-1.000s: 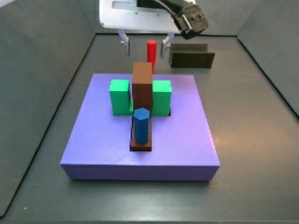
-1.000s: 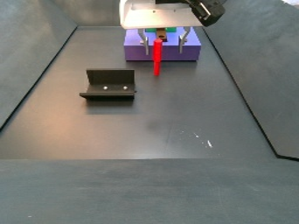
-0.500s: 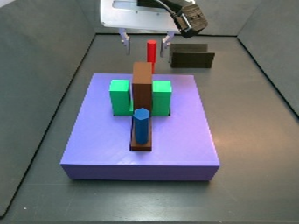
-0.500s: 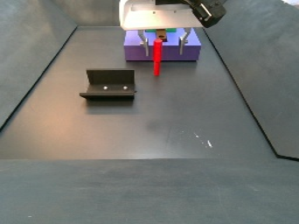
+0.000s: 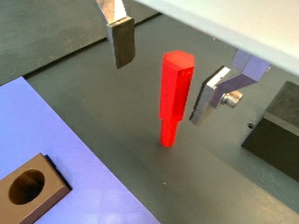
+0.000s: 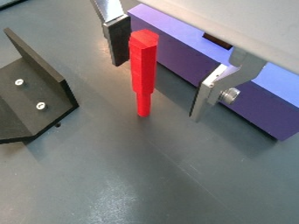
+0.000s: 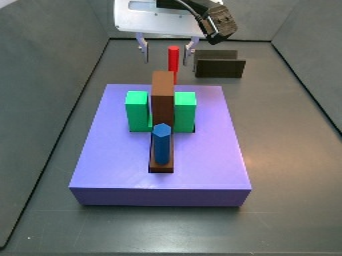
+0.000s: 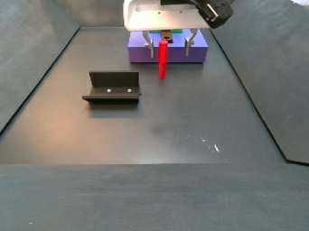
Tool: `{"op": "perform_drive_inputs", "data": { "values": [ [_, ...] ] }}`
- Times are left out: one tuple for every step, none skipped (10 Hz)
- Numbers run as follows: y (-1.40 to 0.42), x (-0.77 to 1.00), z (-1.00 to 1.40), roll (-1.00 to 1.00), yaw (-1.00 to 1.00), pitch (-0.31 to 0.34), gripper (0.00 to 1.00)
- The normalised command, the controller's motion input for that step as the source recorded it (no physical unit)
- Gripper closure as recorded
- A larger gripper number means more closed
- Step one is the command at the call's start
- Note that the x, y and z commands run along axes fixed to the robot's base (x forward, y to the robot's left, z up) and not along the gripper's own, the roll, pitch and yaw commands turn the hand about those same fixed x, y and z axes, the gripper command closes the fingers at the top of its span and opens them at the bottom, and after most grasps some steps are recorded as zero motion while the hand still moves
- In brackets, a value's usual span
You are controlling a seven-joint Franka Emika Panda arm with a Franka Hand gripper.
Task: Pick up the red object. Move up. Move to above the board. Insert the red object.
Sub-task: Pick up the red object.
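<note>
Dark grey floor (image 8: 182,126) under everything. Purple slab (image 7: 160,160) flat on floor, taken as landmark. Brown board (image 7: 163,100) lengthwise along middle of slab top, upright bar, taller than green blocks (image 7: 138,110) flanking it on both sides, touching it. Blue peg (image 7: 160,145) standing upright in board end nearest camera in a side view. Fixture (image 8: 112,87) on floor, well apart from slab in a side view; seen also as dark bracket with two screws (image 6: 30,87) in a wrist view. Tool (image 7: 171,45) hanging past far edge of slab in a side view, off the slab, above floor; same tool (image 8: 163,41) in front of slab edge in a side view. Fingers (image 5: 119,39) spread, silver plates with dark pads, gap showing on both sides of red object in one wrist view, so jaws apart, not pinching. Red object (image 5: 174,94) upright between fingers, lower end toward floor just beside slab edge; standing on floor. Red object (image 6: 142,72) near slab side wall, apart from it, also apart from board. Round hole in brown board end (image 5: 28,185) visible on slab top in a wrist view.
</note>
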Motion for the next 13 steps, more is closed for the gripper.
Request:
{"op": "perform_drive_inputs", "data": {
  "values": [
    [0.00,0.00,0.00,0.00,0.00,0.000,1.00],
    [0.00,0.00,0.00,0.00,0.00,0.000,1.00],
    [0.00,0.00,0.00,0.00,0.00,0.000,1.00],
    [0.00,0.00,0.00,0.00,0.00,0.000,1.00],
    [0.00,0.00,0.00,0.00,0.00,0.000,1.00],
    [0.00,0.00,0.00,0.00,0.00,0.000,1.00],
    [0.00,0.00,0.00,0.00,0.00,0.000,1.00],
    [0.00,0.00,0.00,0.00,0.00,0.000,1.00],
    [0.00,0.00,0.00,0.00,0.00,0.000,1.00],
    [0.00,0.00,0.00,0.00,0.00,0.000,1.00],
    [0.00,0.00,0.00,0.00,0.00,0.000,1.00],
    [0.00,0.00,0.00,0.00,0.00,0.000,1.00],
    [0.00,0.00,0.00,0.00,0.00,0.000,1.00]
  ]
}}
